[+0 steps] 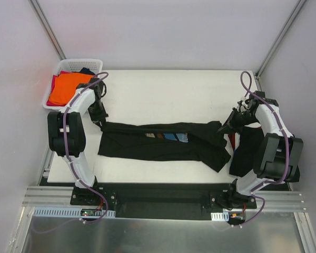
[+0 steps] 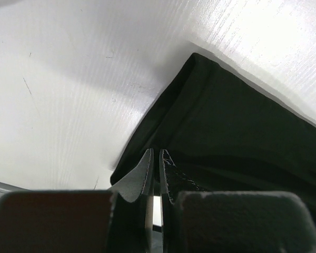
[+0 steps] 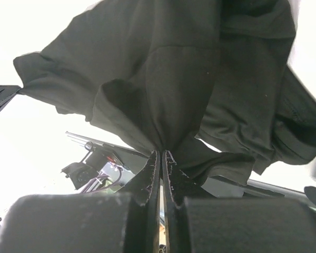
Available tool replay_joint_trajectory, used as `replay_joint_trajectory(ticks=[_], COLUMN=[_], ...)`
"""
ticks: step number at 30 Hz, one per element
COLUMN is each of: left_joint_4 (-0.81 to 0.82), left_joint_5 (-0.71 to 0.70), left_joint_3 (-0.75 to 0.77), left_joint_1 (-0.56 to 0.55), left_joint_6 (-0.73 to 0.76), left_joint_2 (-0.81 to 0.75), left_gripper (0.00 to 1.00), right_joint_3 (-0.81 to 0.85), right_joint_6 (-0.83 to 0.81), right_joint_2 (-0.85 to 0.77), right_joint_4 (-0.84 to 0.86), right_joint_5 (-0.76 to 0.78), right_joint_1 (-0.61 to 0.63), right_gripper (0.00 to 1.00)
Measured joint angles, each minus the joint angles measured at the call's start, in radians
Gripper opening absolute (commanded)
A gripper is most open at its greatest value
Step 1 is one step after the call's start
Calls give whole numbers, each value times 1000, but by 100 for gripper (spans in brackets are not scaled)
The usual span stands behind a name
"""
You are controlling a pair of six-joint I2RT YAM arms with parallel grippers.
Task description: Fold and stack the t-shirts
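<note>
The t-shirt (image 1: 163, 143) lies across the bench (image 1: 168, 95). Behind its left end sits the basket (image 1: 87, 62) holding more shirts (image 1: 67, 87); right of it, another heap (image 1: 245, 153).

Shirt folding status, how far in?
Done: maybe the dark pile far right; folds unclear. In hand: left tool and right tool pinch the black t-shirt, stretched between them. Left: finish folding it; orange shirt and others wait in the white basket.

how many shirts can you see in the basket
3: orange shirt on top, red shirt peeking out along its left edge, navy shirt at the back near the basket rim. More may be hidden underneath.
</note>
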Motion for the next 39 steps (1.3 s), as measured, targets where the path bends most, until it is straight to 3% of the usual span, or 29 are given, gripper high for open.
replay_joint_trajectory(ticks=[16,19,20,23,24,27,35,39], left_joint_4=[-5,-5,-5,-5,-5,-5,-5,-7], left_joint_5=[1,1,1,0,-1,-5,-7,0], left_joint_3=[-111,-124,-127,-133,-133,-134,-134,-124], left_joint_1=[0,0,0,0,0,0,0,0], left_joint_6=[-14,-21,-23,-25,-26,-31,-38,-51], left_joint_2=[-38,-38,-38,-38,-38,-42,-64,-66], left_gripper=[0,19,48,81,97,99,99,96], right_joint_3=[-37,-45,-48,-53,-56,-64,-58,-12], right_joint_6=[-15,-18,-20,-26,-28,-35,-35,-11], right_joint_2=[0,0,0,0,0,0,1,21], right_joint_4=[-41,-50,-51,-55,-55,-59,-59,-43], right_joint_5=[64,71,74,82,85,93,97,76], right_joint_1=[-1,-2,-2,-3,-4,-9,-13,-13], right_gripper=[1,5,18,38,39,42,35,25])
